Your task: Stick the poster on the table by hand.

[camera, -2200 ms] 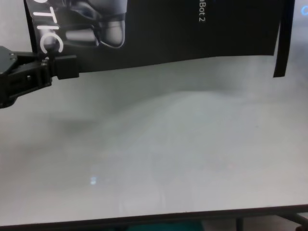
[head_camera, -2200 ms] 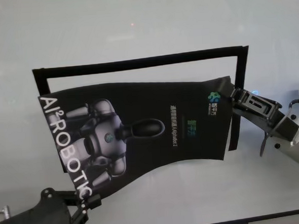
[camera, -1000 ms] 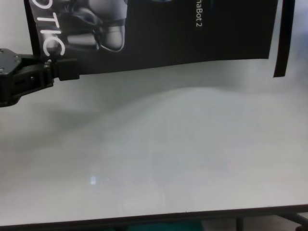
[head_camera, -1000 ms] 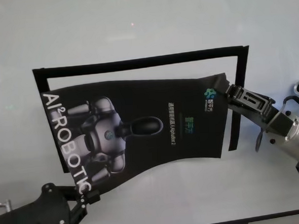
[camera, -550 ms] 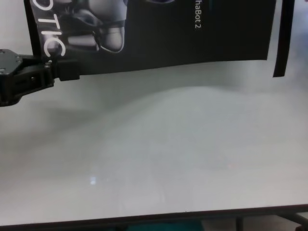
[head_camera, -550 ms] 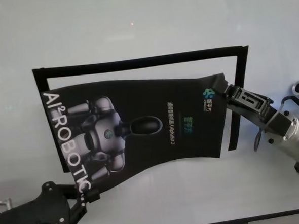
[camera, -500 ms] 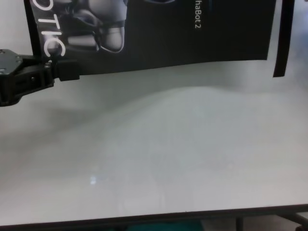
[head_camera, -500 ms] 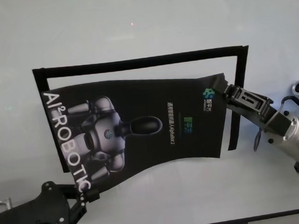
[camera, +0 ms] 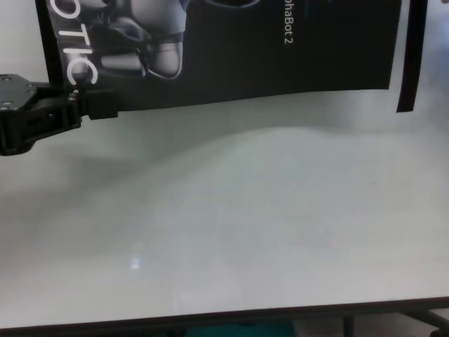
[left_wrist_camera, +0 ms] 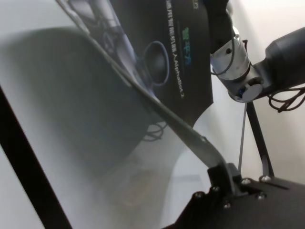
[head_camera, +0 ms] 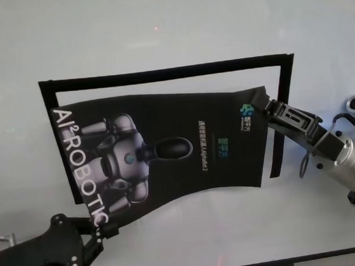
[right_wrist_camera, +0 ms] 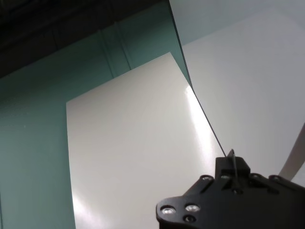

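Note:
The poster [head_camera: 166, 152], a black glossy sheet with a grey robot figure and white letters, hangs slightly bowed just above the table [head_camera: 171, 25]. My left gripper [head_camera: 102, 234] is shut on the poster's near left corner, below the white letters. That same grip shows in the chest view, left gripper [camera: 98, 104] on poster [camera: 280, 49]. My right gripper [head_camera: 265, 108] is shut on the far right corner. In the left wrist view the poster [left_wrist_camera: 157, 62] runs away from my left gripper [left_wrist_camera: 224, 174]. The right wrist view shows my right gripper [right_wrist_camera: 232, 164] clamped on the poster's thin edge [right_wrist_camera: 205, 119].
A black tape outline [head_camera: 162, 75] is laid on the table, running behind the poster and down its right side [head_camera: 280, 120]. The same strip [camera: 410, 56] shows in the chest view. The table's dark front edge [camera: 231, 317] lies near my body.
Both grippers kept their hold. The right gripper edged left and the left gripper stayed about where it was. The poster lies flatter and closer inside the tape outline.

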